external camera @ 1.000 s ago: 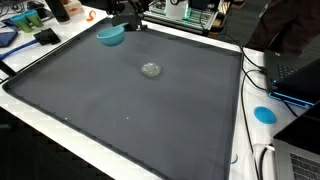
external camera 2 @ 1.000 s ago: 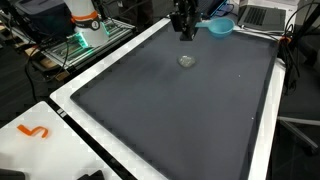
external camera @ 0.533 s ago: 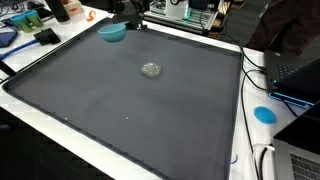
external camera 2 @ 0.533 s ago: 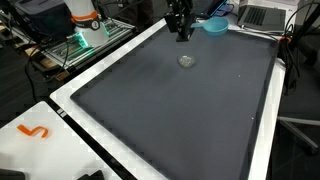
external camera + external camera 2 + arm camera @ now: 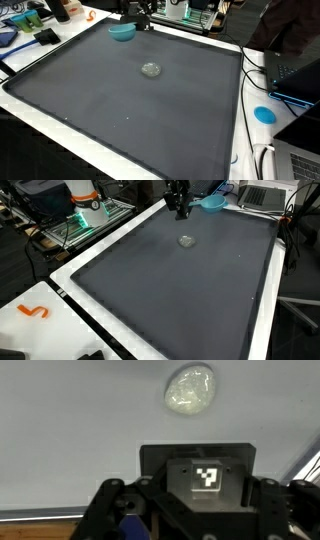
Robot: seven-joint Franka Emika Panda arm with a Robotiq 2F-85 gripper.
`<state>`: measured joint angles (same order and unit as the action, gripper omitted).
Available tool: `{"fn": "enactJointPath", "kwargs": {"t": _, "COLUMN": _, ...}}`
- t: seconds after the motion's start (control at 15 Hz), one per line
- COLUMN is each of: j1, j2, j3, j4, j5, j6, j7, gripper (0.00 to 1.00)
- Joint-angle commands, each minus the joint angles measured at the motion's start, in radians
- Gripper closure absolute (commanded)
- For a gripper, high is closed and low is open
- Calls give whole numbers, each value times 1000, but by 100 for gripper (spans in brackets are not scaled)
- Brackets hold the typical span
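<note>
A blue bowl [image 5: 122, 32] is at the far edge of the dark mat [image 5: 130, 110] and looks tilted and raised in an exterior view [image 5: 211, 202]. My gripper [image 5: 138, 19] is right beside it [image 5: 181, 210] and appears shut on its handle. A small clear round object [image 5: 151, 69] [image 5: 186, 240] lies on the mat a little in front of the gripper. In the wrist view the clear object [image 5: 190, 388] is at the top. The gripper's body with its black-and-white tag [image 5: 208, 478] hides the fingers, and a bit of blue [image 5: 128, 528] shows at the bottom.
A white table border [image 5: 240, 120] surrounds the mat. A laptop [image 5: 300, 72], cables and a blue disc [image 5: 264, 114] lie on one side. Clutter and an orange-and-white device [image 5: 84, 198] stand at the back. An orange hook [image 5: 35, 312] lies on a separate white table.
The gripper and the blue bowl have moved together along the mat's far edge. The clear object has not moved.
</note>
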<state>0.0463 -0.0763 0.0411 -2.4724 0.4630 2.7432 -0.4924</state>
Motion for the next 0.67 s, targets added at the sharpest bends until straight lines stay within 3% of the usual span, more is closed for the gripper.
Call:
{"fn": "enactJointPath", "kwargs": {"t": 0.0, "j1": 32, "j2": -36, "j3": -10, "j4": -49, "j5": 10, "j6": 40, "j7": -4, "gripper": 72}}
{"fn": "enactJointPath", "kwargs": {"t": 0.6, "j1": 73, "j2": -39, "j3": 4, "j4": -62, "j5": -28, "j6": 64, "j7": 32, "gripper": 72}}
